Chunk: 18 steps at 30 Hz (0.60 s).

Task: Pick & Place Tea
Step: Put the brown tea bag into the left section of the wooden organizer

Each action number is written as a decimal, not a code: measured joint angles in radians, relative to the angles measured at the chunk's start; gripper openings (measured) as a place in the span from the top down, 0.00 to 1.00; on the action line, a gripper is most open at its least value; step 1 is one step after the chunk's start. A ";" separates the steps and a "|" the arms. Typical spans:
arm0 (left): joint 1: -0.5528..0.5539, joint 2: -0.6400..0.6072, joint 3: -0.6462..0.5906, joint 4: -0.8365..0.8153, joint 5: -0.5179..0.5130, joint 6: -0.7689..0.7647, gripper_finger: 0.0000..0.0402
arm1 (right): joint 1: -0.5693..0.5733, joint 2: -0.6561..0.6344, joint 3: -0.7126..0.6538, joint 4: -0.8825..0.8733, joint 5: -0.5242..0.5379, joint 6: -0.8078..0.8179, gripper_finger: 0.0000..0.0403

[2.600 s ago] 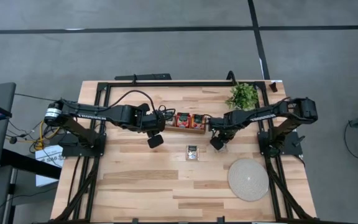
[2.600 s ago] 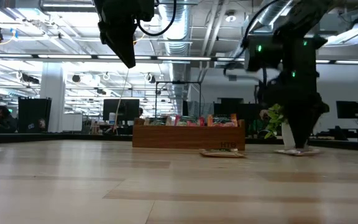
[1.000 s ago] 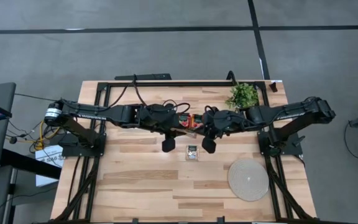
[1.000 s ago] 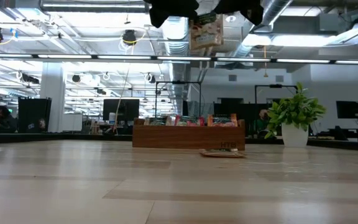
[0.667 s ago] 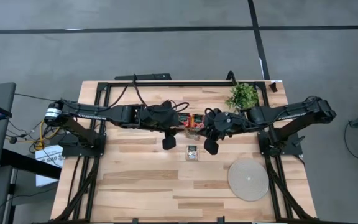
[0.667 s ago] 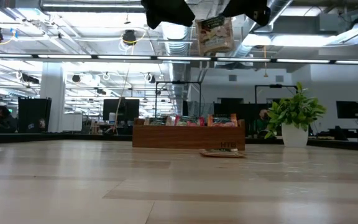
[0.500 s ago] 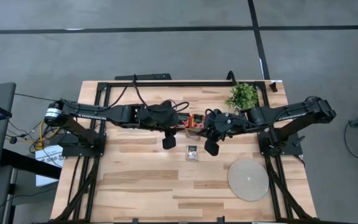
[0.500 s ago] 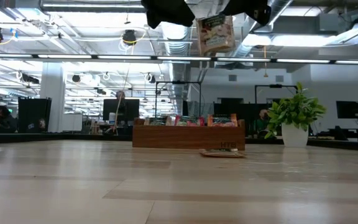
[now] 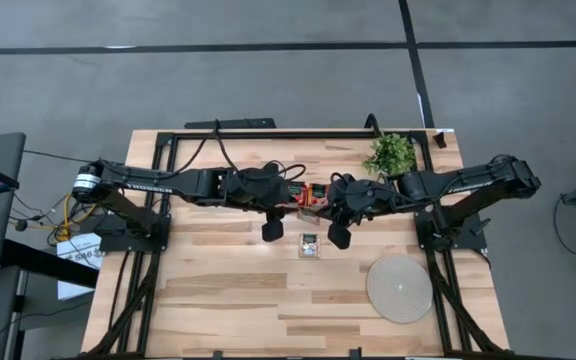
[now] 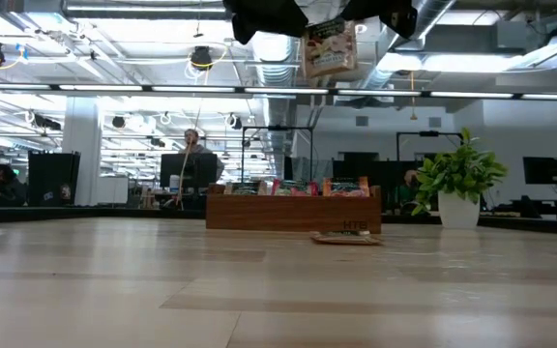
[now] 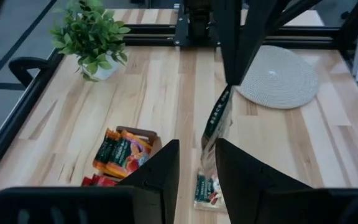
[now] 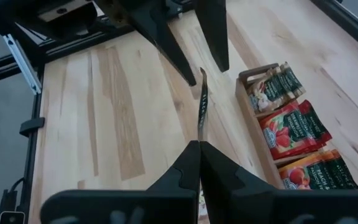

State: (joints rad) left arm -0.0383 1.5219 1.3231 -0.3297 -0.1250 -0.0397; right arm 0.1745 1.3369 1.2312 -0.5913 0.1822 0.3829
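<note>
Pale wooden table [image 9: 218,290], office behind

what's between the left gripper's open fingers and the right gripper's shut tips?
One pale tea sachet, edge-on: right gripper pinches one end, left gripper straddles the other. Right wrist view shows it.

floor [image 9: 218,80]: grey, dark seams | ceiling [image 10: 85,39]: exposed ducts, strip lights | desks with monitors [image 10: 177,172] behind
</note>
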 joint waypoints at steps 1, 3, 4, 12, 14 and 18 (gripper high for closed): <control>0.000 0.000 0.000 0.003 0.008 -0.001 0.76 | 0.000 0.000 0.000 0.003 0.000 0.000 1.00; 0.000 0.003 0.000 0.004 0.022 -0.006 0.76 | 0.000 0.000 0.000 0.010 0.000 0.000 1.00; 0.000 0.009 0.000 0.009 0.023 -0.011 0.76 | 0.000 0.000 0.000 0.013 0.000 -0.001 1.00; 0.000 0.031 -0.002 0.024 0.042 -0.028 0.76 | 0.000 0.000 0.000 0.031 0.001 -0.001 1.00; 0.000 0.033 0.001 0.048 0.042 -0.028 0.77 | 0.000 0.000 0.000 0.031 0.001 -0.001 1.00; 0.000 0.035 0.001 0.061 0.052 -0.030 0.85 | 0.000 0.000 0.000 0.031 0.001 -0.001 1.00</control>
State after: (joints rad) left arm -0.0383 1.5566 1.3239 -0.2684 -0.0727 -0.0696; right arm 0.1745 1.3369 1.2312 -0.5602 0.1833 0.3817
